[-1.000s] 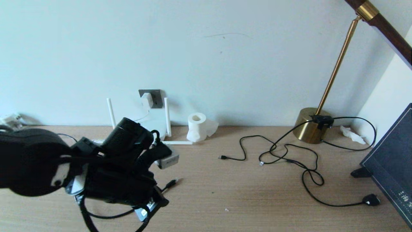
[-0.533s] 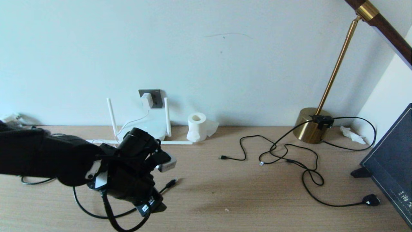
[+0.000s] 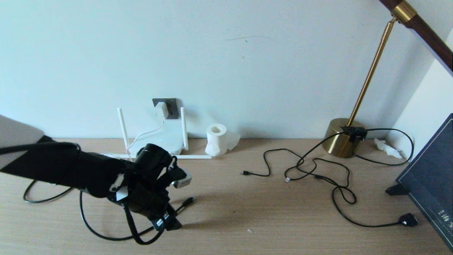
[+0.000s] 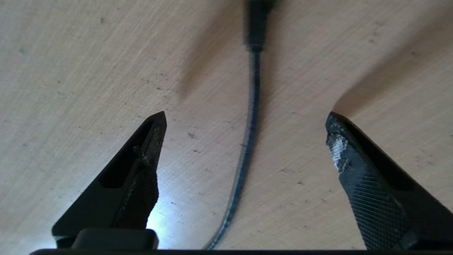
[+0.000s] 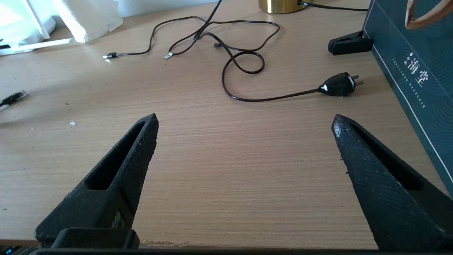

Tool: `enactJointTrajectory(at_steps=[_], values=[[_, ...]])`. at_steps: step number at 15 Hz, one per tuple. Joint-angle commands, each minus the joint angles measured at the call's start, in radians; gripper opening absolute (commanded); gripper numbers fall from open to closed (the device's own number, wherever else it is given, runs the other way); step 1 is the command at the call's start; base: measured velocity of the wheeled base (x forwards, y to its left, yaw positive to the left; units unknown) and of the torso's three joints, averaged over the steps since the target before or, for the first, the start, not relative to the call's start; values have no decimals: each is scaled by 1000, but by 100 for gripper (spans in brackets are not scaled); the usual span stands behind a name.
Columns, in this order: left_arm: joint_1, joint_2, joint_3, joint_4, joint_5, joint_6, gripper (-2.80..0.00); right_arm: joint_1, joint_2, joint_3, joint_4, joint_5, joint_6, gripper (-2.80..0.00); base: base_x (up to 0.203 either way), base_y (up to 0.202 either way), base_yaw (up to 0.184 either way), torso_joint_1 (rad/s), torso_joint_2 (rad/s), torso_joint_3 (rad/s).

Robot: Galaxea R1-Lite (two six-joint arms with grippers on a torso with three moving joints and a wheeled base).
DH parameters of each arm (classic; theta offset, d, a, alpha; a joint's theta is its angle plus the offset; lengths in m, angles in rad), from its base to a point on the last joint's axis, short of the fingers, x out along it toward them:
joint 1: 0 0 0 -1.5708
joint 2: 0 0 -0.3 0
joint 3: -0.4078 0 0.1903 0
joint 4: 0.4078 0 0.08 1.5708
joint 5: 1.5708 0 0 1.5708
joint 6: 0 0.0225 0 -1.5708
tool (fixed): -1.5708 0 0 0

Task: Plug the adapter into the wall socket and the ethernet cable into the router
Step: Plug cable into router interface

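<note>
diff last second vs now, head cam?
The left gripper came down toward the desk and now stands open astride the ethernet cable, not gripping it. As the arm dropped, more of the router came into view. Unchanged: the adapter sits in the wall socket, the toilet-paper roll, lamp and loose cords are in place.
</note>
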Motion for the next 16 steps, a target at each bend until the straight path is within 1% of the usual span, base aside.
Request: enactJointTrajectory(at_steps=[1,2,6,8,13,15,16], values=[[12,28,-12,2,2,6,0,0,-1,0,1,1,2,0,0,0,0,0,0,0],[12,40,-20,2,2,9,-280,0,-1,0,1,1,4,0,0,0,0,0,0,0],[12,50,-19,4,2,8,-280,0,-1,0,2,1,10,0,0,0,0,0,0,0],[12,45,-13,10,0,8,-280,0,-1,2,2,0,34,0,0,0,0,0,0,0],[14,32,44,4,-9,6,-280,0,-1,2,2,-1,60,0,0,0,0,0,0,0],[13,3,53,2,-42,4,-280,0,-1,3,1,0,68,0,0,0,0,0,0,0],[10,-34,48,2,-60,2,-280,0,-1,3,1,6,88,0,0,0,0,0,0,0]])
